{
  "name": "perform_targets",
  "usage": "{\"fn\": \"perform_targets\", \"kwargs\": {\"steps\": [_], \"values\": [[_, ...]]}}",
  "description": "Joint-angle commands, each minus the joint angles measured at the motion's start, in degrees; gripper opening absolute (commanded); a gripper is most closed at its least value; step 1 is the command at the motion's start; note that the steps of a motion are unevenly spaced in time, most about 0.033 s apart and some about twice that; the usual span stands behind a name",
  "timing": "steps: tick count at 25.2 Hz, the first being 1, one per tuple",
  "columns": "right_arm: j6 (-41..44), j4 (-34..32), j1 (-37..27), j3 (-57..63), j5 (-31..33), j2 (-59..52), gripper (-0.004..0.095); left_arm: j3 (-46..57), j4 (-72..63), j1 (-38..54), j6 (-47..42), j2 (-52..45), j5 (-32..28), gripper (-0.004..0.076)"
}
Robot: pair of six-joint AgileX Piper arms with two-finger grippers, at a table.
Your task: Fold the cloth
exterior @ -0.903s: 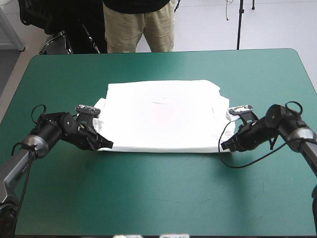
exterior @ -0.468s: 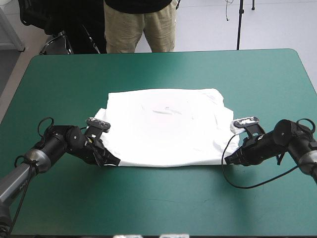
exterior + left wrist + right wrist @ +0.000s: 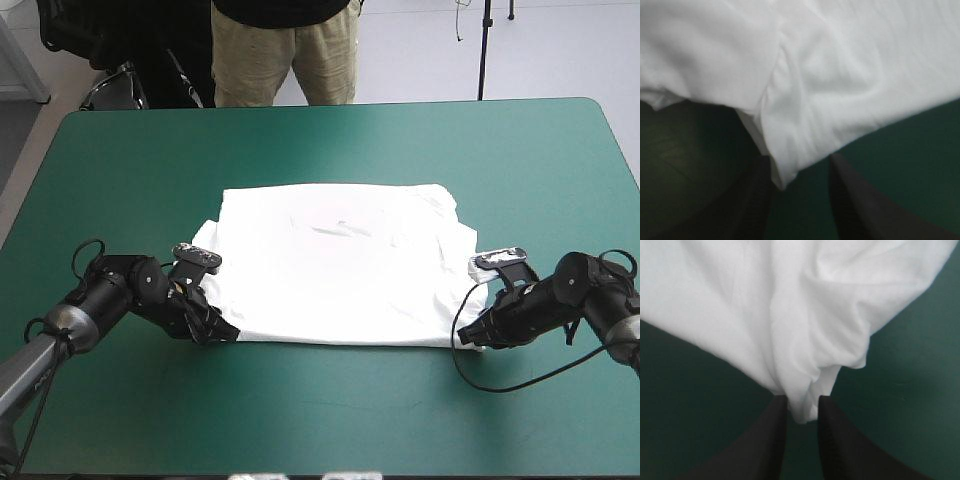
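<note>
Right gripper is slightly open around the near right corner of the T-shirt. Left gripper has its fingers apart, with the near left corner just poking in between them. The T-shirt lies flat around the middle of the teal-green table.

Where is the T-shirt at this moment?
In the high view the T-shirt lies flat at the middle of the table, its near-left corner at the left hand and its near-right corner loose between the right hand's parted fingers.
</note>
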Motion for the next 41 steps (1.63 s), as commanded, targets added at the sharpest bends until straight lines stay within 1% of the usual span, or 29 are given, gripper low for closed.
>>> {"fn": "perform_targets", "kwargs": {"steps": [1,3,6,7,10,12,16,18,19,20,21,24,26,28,29,30,31,32,34,35,37,41], "values": [[1.0,0.7,-0.5,-1.4,0.9,-3.8,0.0435,-1.4,-2.8,-0.3,0.0,-5.3,0.3,0.0416],[2.6,-0.2,-0.5,-2.5,1.2,-6.6,0.0478,-1.5,-3.1,-0.2,-0.8,-8.9,-1.2,0.0415],[5.1,-1.4,-0.5,-6.3,-0.4,-11.4,0.0476,-2.9,-1.0,-0.1,-5.2,-14.7,-5.6,0.0415],[5.7,-1.4,-0.6,-8.1,-1.0,-12.4,0.0476,-3.8,0.9,-0.1,-8.0,-16.1,-7.1,0.0415],[6.9,-1.4,-0.6,-13.9,-2.0,-14.4,0.0476,-6.5,7.5,0.5,-15.6,-17.1,-7.4,0.0415],[7.1,-1.3,-0.6,-18.0,-0.8,-14.3,0.0476,-7.5,8.0,2.4,-16.9,-15.9,-7.3,0.0415],[7.1,-1.0,-0.6,-22.4,-0.3,-13.3,0.0473,-7.6,4.9,8.9,-16.4,-12.0,-8.1,0.0415],[7.1,-1.0,-0.6,-23.0,-0.4,-12.9,0.0469,-7.6,2.3,12.1,-14.5,-9.6,-9.1,0.0415],[7.1,-0.9,-0.6,-23.0,-0.7,-12.6,0.0469,-7.6,-1.1,14.2,-11.6,-6.8,-10.6,0.0415],[7.1,-0.7,-0.6,-23.0,-0.7,-12.3,0.0469,-7.6,-2.2,14.8,-10.7,-5.3,-11.3,0.0415],[7.1,-0.7,-0.6,-23.0,-0.7,-11.8,0.0469,-7.7,-4.1,15.5,-9.3,-2.1,-13.3,0.0415],[7.1,-0.5,-0.6,-23.0,-0.7,-11.0,0.0468,-8.3,-5.7,15.8,-8.5,3.8,-16.3,0.0414],[7.1,-0.4,-0.6,-23.0,-0.6,-10.7,0.0469,-10.6,-5.9,15.8,-8.5,9.6,-18.5,0.0415],[7.1,-0.4,-0.6,-23.0,-0.7,-10.7,0.0468,-12.8,-7.1,15.8,-8.5,13.2,-19.8,0.0412],[7.1,-0.4,-0.6,-23.0,-0.4,-10.7,0.0464,-14.0,-8.2,15.8,-7.6,14.6,-19.5,0.0391],[7.1,-0.3,-0.6,-23.0,-0.3,-10.7,0.045,-15.0,-10.0,15.8,-6.8,15.9,-18.9,0.0326],[7.1,-0.2,-0.6,-23.0,-0.2,-10.7,0.0434,-15.3,-12.0,15.8,-5.2,16.7,-18.5,0.0242],[7.1,-0.1,-0.6,-23.0,-0.2,-10.7,0.0417,-15.5,-14.5,15.8,-2.5,17.5,-17.9,0.0132],[7.1,0.6,-0.6,-23.0,-0.2,-10.7,0.0403,-15.5,-17.2,15.8,0.5,18.3,-17.1,0.002],[7.1,0.8,-0.6,-23.0,-0.2,-10.7,0.04,-15.5,-18.4,15.8,2.0,18.5,-16.8,-0.0017],[7.1,0.8,-0.6,-23.0,-0.3,-10.7,0.04,-15.5,-19.1,15.8,3.5,18.8,-16.6,-0.0015],[6.6,0.8,-0.6,-23.0,-0.3,-10.7,0.04,-15.6,-18.6,15.8,3.5,18.3,-17.8,-0.0017]]}}
